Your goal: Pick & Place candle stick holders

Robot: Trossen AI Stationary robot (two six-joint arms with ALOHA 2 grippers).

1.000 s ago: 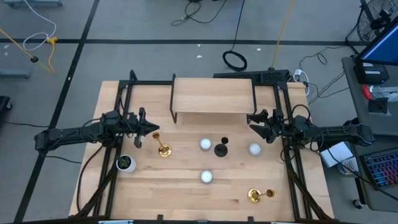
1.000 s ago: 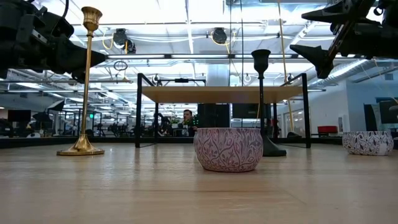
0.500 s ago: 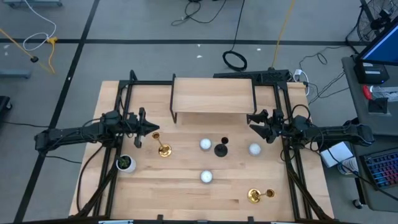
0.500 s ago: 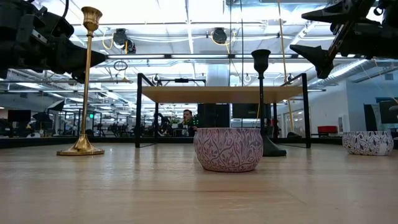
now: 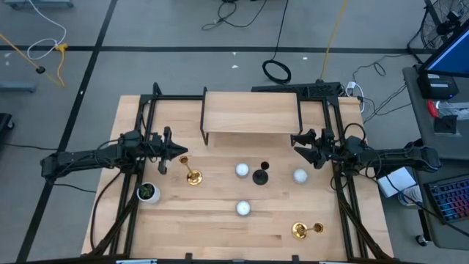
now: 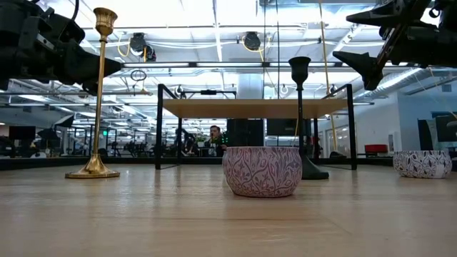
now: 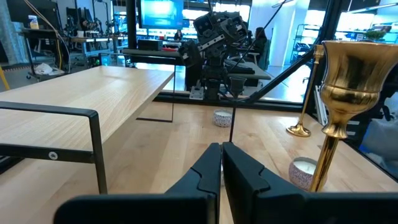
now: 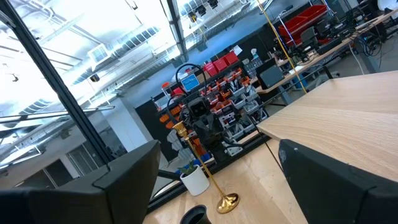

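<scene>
Candlesticks (image 5: 193,176) dot wooden table (image 5: 220,220); left fingers (image 7: 221,168) closed, right fingers (image 8: 323,180) spread, empty.

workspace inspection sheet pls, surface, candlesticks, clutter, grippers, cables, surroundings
surface: wooden table with a raised wooden shelf at the back.
job's things: gold candlestick upright near the left gripper; black candlestick upright mid-table; second gold candlestick upright at front right.
clutter: three white candles; small potted plant at left.
grippers: left gripper shut, holding nothing, beside the gold candlestick's cup; right gripper open, above the table near the shelf's right end.
cables: coiled black cable and loose leads on the floor behind.
surroundings: a person seated far behind; desk with keyboard at right.
</scene>
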